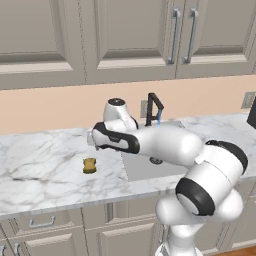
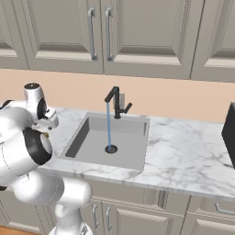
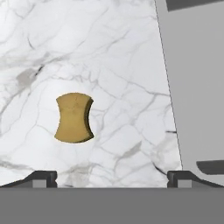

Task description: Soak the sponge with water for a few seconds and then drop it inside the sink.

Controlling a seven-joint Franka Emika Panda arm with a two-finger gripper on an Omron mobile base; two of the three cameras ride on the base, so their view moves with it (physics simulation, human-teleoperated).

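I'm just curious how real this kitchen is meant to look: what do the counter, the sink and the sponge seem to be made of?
Counter: looks like polished white marble, going by its grey veins.
Sink: plain matte grey, perhaps steel or composite; nothing settles which.
Sponge: yellow-orange with pinched sides and a dull surface, probably soft foam.

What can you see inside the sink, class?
Inside the sink: a round dark drain, with the water streaming onto it from the faucet. The near wall's inner face is hidden.
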